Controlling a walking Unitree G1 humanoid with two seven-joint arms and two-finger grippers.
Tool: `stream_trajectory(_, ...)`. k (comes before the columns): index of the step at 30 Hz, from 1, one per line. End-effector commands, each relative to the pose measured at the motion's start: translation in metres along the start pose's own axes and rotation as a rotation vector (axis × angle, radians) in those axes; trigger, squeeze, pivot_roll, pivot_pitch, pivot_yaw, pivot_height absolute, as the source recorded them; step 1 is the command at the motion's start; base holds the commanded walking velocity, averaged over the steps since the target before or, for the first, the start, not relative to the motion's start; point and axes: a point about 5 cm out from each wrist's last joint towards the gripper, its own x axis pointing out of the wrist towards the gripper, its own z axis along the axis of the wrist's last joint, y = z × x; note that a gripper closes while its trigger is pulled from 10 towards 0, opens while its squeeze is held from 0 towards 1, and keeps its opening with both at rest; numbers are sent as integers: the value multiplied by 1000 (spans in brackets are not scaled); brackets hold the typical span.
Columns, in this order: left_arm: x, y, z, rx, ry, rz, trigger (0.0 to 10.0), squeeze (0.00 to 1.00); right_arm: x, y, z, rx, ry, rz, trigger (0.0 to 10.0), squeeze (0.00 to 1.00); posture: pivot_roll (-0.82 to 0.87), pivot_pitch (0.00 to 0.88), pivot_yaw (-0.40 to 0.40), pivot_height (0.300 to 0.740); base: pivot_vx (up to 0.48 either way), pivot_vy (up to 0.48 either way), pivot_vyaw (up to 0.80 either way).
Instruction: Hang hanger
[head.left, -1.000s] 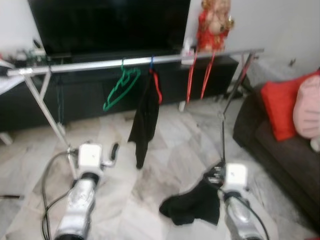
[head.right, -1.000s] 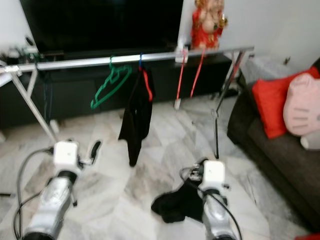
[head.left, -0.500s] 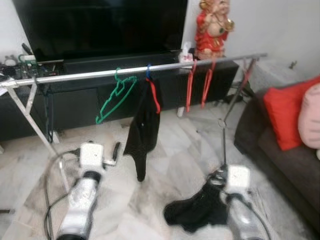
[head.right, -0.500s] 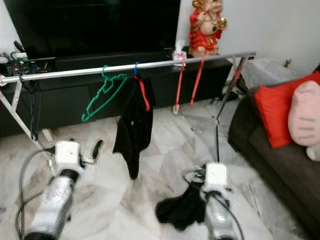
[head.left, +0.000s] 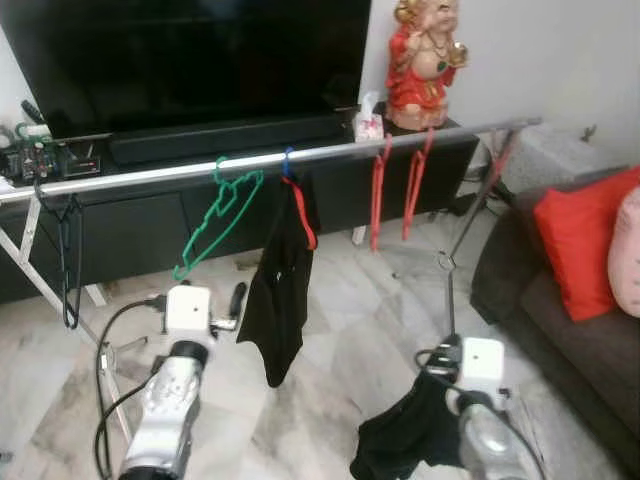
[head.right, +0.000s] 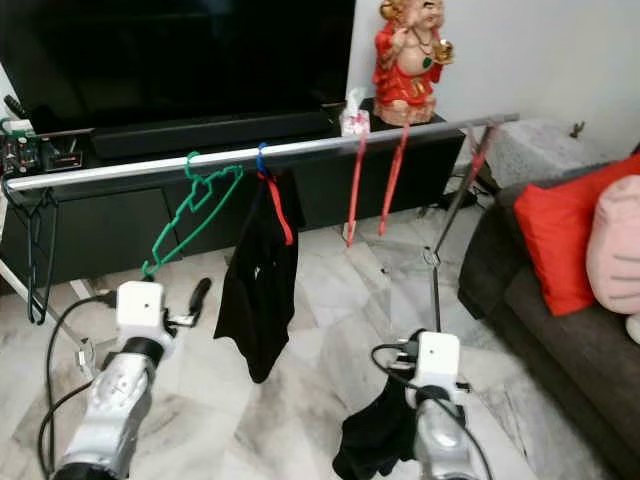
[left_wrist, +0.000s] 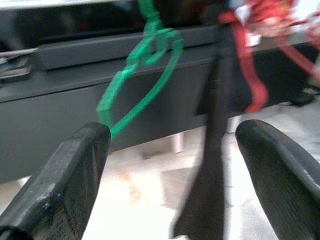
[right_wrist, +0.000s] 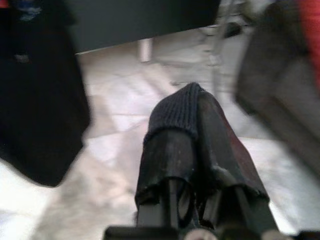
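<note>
A silver clothes rail (head.left: 300, 157) is being shown running across the room in front of a dark TV cabinet (head.left: 140, 215); a green hanger (head.left: 215, 215) is being carried on the rail by its hook, tilted, and just beside it a black garment (head.left: 280, 300) is being held on a red hanger (head.left: 300, 205) with a blue hook; two more red hangers (head.left: 395, 190) are being carried further along the rail towards the robot's right, below a red and gold figurine (head.left: 425, 50) and a tissue box (head.left: 368, 122) on the cabinet. The left gripper (left_wrist: 170, 165) is being held out low in front of the green hanger and apart from it, its fingers (left_wrist: 75, 170) being kept wide apart with nothing between them. The right gripper (right_wrist: 192, 145) is being held low above the marble floor (head.left: 340, 330), its fingers being pressed together on a black cloth (head.left: 405, 445) that is draped over them and hanging down. A dark sofa (head.left: 560, 330) with a red cushion (head.left: 580, 225) is being seen at the right.
</note>
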Motion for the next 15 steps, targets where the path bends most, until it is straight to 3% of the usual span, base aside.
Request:
stream_trajectory(1,2,-4,4,-15,-11,-10,10000,0,0,-9,2,-5,-13,-22,10000,0,5,0,-51,740,352,0,0)
stream_trajectory(8,1,-5,6,-18,-20,-16,10000,0,0,-8,2,-2,-13,-19,10000,0,4,0,-51,740,318,0,0)
stream_trajectory(15,0,-6,7,-21,-25,-24,10000,0,0,-7,2,0,-14,-15,10000,0,7,0,-50,740,0,0,0)
